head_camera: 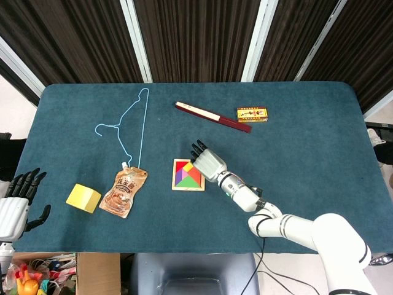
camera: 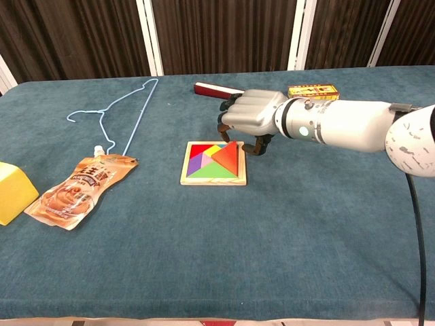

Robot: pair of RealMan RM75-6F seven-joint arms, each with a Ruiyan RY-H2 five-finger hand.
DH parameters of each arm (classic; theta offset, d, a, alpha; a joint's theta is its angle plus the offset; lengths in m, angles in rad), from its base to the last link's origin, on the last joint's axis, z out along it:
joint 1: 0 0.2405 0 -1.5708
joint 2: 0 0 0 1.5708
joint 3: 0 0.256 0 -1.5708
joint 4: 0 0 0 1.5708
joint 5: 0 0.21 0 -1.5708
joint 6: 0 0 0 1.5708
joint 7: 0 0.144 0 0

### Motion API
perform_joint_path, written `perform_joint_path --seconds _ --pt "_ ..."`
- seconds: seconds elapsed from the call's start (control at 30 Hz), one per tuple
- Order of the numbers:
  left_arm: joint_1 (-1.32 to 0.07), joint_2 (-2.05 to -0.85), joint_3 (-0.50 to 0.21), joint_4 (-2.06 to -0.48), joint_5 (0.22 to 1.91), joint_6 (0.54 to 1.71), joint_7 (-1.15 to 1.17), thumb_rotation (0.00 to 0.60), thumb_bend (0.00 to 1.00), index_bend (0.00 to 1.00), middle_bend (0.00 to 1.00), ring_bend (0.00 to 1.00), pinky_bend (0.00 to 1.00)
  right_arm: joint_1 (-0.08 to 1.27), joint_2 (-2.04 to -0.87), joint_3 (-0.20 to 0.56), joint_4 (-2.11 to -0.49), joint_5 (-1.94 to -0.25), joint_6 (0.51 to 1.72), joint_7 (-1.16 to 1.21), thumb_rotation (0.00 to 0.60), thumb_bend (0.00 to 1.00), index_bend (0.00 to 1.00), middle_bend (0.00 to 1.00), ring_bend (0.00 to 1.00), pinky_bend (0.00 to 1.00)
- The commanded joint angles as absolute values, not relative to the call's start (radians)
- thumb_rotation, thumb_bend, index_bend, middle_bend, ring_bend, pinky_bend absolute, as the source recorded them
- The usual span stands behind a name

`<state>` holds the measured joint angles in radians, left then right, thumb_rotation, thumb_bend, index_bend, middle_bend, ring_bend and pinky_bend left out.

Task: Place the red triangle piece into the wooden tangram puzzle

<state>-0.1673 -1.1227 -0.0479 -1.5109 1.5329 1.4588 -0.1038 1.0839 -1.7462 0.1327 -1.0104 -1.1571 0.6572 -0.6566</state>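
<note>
The wooden tangram puzzle lies mid-table with coloured pieces in its frame. The red triangle sits in the right half, its far tip raised against the frame's edge, so it looks tilted. My right hand hovers over the puzzle's far right corner, palm down. Its fingers are bent downward and its thumb stands apart, and it holds nothing. I cannot tell whether the fingertips touch the triangle. My left hand hangs off the table's left edge with its fingers spread and nothing in it.
A blue wire hanger and a brown pouch lie left of the puzzle. A yellow block sits further left. A dark red stick and a small yellow box lie behind the right hand.
</note>
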Motion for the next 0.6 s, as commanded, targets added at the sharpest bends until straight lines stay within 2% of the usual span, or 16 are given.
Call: perform_joint_path --seconds 0.03,0.6 --pt "-0.168 -1.123 -0.048 -1.511 1.532 1.457 -0.103 0.6 0.43 0.0 0.0 0.0 0.08 1.086 -1.749 0.133 -1.007 -1.151 0.656 -0.658 0.6 0.61 0.44 0.26 0.04 0.0" --pt "-0.171 -1.124 -0.047 -1.515 1.537 1.457 -0.094 0.6 0.43 0.0 0.0 0.0 0.08 1.09 -1.738 0.113 -1.031 -1.137 0.659 -0.683 0.6 0.61 0.46 0.26 0.04 0.0"
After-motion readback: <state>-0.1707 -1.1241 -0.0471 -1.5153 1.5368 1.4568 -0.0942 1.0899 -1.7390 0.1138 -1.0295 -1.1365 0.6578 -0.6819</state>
